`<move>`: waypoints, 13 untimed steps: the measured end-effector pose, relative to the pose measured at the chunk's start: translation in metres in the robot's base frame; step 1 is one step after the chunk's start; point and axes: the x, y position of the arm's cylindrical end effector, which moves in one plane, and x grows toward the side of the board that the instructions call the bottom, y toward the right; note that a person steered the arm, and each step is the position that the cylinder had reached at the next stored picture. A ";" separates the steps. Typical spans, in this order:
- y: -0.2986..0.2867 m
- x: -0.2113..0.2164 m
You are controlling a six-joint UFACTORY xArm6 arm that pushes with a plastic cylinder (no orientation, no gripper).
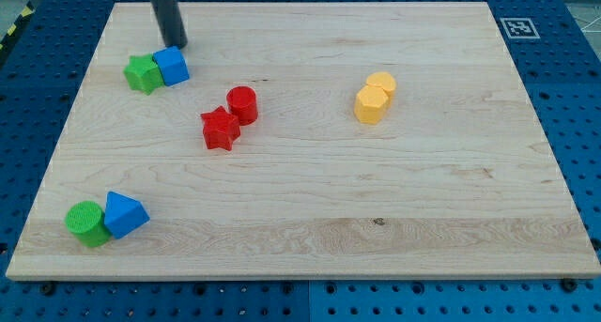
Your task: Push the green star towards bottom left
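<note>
Tip [175, 44] above blue cube [172, 66], green star [143, 74] adjoining

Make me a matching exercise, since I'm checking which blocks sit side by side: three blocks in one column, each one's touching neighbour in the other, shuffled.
Blocks:
1. green star
2. red star
3. green cylinder

Neighbours:
A. red cylinder
B. blue triangle
C. blue cube

Pairs: 1-C, 2-A, 3-B.

My tip stands just above the blue cube, toward the view's top.
</note>
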 end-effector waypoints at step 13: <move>0.029 0.142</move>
